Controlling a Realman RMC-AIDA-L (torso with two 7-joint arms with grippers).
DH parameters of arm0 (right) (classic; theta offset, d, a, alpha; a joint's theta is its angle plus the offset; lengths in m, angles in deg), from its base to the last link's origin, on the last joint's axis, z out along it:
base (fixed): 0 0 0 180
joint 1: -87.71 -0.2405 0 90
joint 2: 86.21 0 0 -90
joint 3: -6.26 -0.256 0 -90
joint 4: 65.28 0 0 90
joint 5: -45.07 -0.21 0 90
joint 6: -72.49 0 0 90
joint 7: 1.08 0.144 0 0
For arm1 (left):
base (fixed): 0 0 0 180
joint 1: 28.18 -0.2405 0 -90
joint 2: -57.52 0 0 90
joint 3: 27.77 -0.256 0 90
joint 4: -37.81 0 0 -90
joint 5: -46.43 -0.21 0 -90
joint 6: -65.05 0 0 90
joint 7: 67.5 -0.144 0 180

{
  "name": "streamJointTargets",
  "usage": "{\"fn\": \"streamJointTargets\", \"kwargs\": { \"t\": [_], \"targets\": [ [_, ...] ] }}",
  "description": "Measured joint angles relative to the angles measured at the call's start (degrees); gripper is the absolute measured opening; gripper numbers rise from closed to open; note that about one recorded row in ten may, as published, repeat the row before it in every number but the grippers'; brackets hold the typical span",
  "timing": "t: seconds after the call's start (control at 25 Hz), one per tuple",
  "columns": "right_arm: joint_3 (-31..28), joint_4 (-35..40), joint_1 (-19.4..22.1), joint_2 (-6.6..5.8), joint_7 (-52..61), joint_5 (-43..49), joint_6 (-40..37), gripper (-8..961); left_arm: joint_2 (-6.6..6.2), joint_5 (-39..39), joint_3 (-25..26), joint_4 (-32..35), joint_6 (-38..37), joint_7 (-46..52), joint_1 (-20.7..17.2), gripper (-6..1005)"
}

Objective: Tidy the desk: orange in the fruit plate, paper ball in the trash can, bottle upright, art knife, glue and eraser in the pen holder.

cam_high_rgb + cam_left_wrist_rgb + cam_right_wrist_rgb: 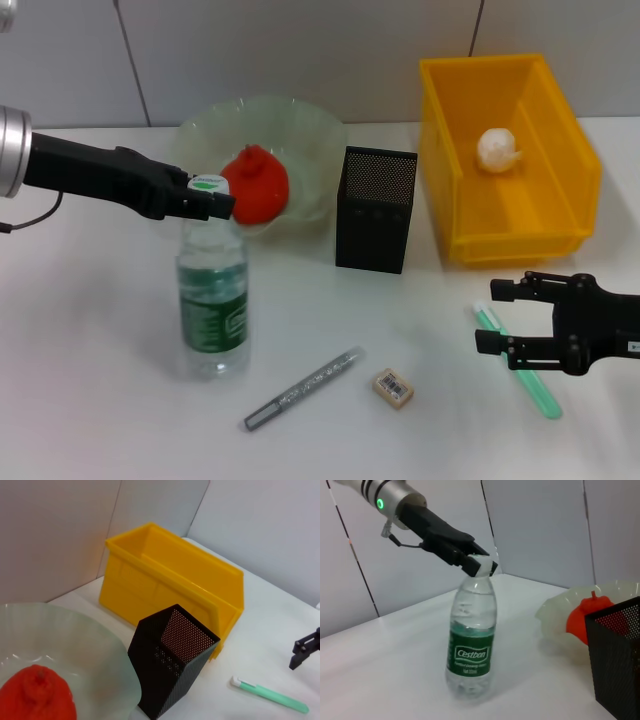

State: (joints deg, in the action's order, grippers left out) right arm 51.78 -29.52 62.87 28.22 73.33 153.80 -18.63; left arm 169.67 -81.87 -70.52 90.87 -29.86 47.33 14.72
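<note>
Here we are seeing the bottle hanging just above the white table, in front of the fruit plate holding the orange. The left gripper is pinching its cap, as far as we can tell. The right gripper is hovering with fingers spread over the green art knife, beside the eraser.
</note>
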Motion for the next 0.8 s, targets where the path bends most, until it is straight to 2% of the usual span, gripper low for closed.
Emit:
{"fn": "streamJointTargets", "kwargs": {
  "t": [0.52, 0.8],
  "targets": [
    [-0.74, 0.01, -0.21, 0.19, 0.76, -0.02, 0.42, 787, 0.69, 0.36, -0.04, 2.08, 0.18, -8.98, -2.28, 445],
    [-0.74, 0.07, -0.21, 0.19, 1.13, -0.02, 0.42, 787, 1.76, 1.47, 0.18, 4.90, 1.62, -12.44, -3.44, 445]
  ]
}}
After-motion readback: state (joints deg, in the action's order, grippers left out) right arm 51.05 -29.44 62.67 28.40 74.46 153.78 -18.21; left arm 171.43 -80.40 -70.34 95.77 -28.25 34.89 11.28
